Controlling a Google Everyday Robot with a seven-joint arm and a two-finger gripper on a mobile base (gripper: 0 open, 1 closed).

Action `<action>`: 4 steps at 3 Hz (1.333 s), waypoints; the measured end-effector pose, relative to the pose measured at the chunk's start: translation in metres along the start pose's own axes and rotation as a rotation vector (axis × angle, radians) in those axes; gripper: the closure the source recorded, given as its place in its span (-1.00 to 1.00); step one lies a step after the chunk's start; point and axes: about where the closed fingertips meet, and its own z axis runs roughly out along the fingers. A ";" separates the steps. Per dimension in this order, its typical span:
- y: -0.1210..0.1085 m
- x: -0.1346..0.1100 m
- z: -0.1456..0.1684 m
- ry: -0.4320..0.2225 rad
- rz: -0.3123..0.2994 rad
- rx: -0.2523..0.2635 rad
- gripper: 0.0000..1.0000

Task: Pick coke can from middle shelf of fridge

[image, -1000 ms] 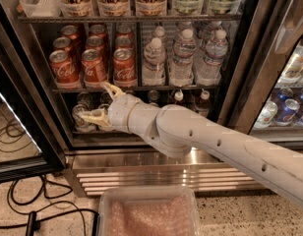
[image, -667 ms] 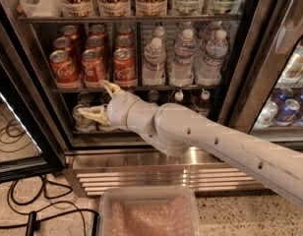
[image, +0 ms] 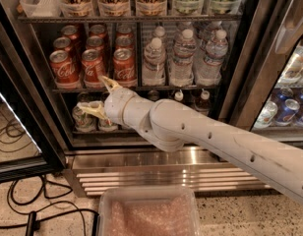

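**Open gripper at the shelf's front edge**

The gripper (image: 98, 96) is hanging with its fingers spread wide, holding nothing, right at the front rail of the middle shelf (image: 191, 88) inside the fridge (image: 240, 77). The coke can (image: 94, 66) is standing just above it in the front row, hemmed in by two others alike. Water bottles (image: 183, 58) are crowding the right. The arm is reaching in from the lower right, above the grille (image: 141, 176).

Water bottles (image: 183, 58) stand up and right of my gripper (image: 100, 96); blue cans (image: 287, 111) sit behind glass far right; black cables (image: 18, 215) loop over the floor (image: 250, 215); a clear tub (image: 149, 195) lies nearest me
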 end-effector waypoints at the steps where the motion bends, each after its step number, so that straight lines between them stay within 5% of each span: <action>1: -0.007 0.006 0.005 0.007 0.016 0.012 -0.04; 4: -0.039 0.010 0.009 0.005 0.017 0.074 -0.04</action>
